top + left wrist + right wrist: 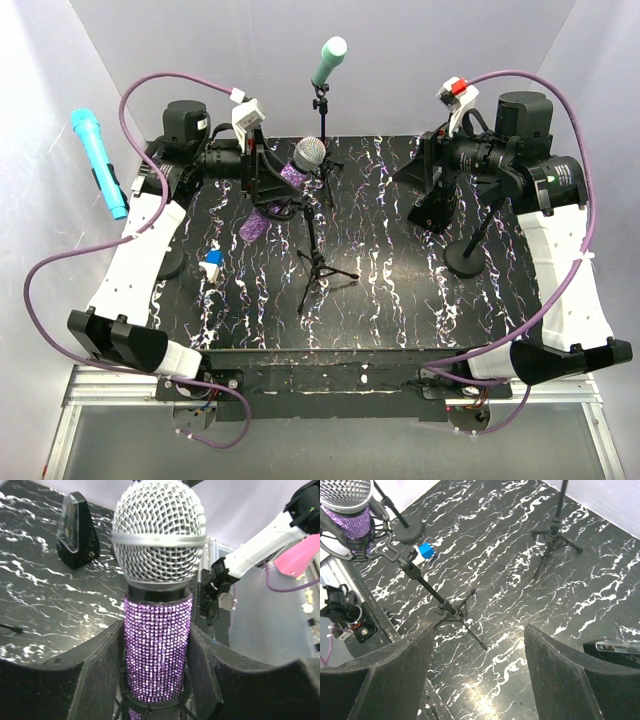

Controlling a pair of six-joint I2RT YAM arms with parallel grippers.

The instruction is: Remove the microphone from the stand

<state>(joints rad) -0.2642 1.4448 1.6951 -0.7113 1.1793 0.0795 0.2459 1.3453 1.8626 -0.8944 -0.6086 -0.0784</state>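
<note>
On our left side, the left tool (pixel 270 190) is clamping the microphone (pixel 157 620), its two dark, matte pads (pixel 100 670) pressing against either flank of the barrel just under the head. So the grasp is looking made, but the lifting is not. The middle of the barrel is sitting in the black clip (pixel 150 700) of the tripod stand (pixel 318 262), which is standing near the middle of the worktop (pixel 400 280). We are judging the task as barely past its first step, with the pull out of the clip yet to come.

The microphone is showing a rounded head of silver wire mesh with a smooth band round it, a black collar, and a cylindrical barrel crusted in small purple rhinestones that are catching the light. We are expecting that bumpy skin to give the pads good purchase. The stand is thin black tubing on three splayed legs, light enough, we are guessing, to tip if the clip is holding tight. The worktop is glossy black, veined white like marble.

Over on the right, the right tool (pixel 477 627) is hanging wide apart above the worktop, holding nothing.
</note>
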